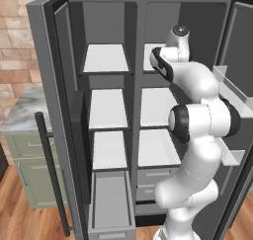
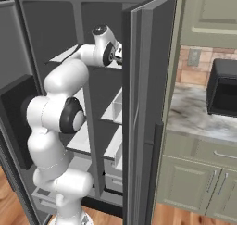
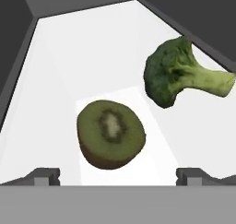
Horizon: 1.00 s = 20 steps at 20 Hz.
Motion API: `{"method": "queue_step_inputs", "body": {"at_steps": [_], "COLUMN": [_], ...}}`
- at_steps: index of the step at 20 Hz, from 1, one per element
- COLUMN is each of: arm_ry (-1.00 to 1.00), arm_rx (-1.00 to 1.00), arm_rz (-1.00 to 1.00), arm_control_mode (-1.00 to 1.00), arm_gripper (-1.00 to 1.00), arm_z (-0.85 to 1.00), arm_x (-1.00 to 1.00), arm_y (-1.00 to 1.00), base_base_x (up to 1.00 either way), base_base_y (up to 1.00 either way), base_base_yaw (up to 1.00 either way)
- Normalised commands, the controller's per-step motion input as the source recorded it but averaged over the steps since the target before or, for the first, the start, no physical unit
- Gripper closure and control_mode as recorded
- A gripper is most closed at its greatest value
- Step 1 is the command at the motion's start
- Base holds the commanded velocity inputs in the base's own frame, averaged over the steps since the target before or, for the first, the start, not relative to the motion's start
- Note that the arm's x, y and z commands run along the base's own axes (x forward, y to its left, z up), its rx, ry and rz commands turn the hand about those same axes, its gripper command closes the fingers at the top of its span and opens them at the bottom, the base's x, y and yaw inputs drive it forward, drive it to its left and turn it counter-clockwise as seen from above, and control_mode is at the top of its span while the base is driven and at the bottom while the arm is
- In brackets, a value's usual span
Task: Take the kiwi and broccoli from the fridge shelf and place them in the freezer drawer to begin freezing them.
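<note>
Fridge w/ both doors swung open, white arm reaching up into the upper right compartment. Claw (image 3: 118, 174) spread wide, nothing between the tips, hovering over the fridge shelf (image 3: 69, 57). Two dark fingertips (image 3: 44, 176) showing at the bottom of the hand view, one each side of the kiwi (image 3: 110, 133).

Kiwi: cut half, green face w/ pale core turned up, brownish skin at the lower edge, lying flat on the white shelf, between the tips but not touched by either. Broccoli (image 3: 177, 73) to the right of it and further in, on its side, dark floret head toward the kiwi, pale stem pointing right toward the shelf's grey edge. The two near each other, apart.

Freezer drawer (image 1: 111, 204) pulled out at the bottom left of the fridge, long narrow grey box, plain inside. Marbled surface (image 2: 199, 113) to the right of the fridge, dark appliance (image 2: 223, 87) on it.
</note>
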Motion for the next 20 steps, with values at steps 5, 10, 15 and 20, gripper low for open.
{"method": "queue_step_inputs", "body": {"at_steps": [5,10,15,20], "arm_ry": [0.00,0.00,0.00,0.00], "arm_rx": [0.00,0.00,0.00,0.00], "arm_rz": [0.00,0.00,0.00,0.00], "arm_control_mode": [-1.00,-1.00,-1.00,-1.00], "arm_gripper": [-1.00,-1.00,-1.00,1.00], "arm_z": [-0.15,-0.08,-0.12,-0.30], "arm_x": [0.41,0.42,0.22,0.03], "arm_y": [0.00,0.00,0.00,0.01], "base_base_x": [0.00,0.00,0.00,0.00], "base_base_y": [0.00,0.00,0.00,0.00], "base_base_yaw": [0.00,0.00,0.00,0.00]}}
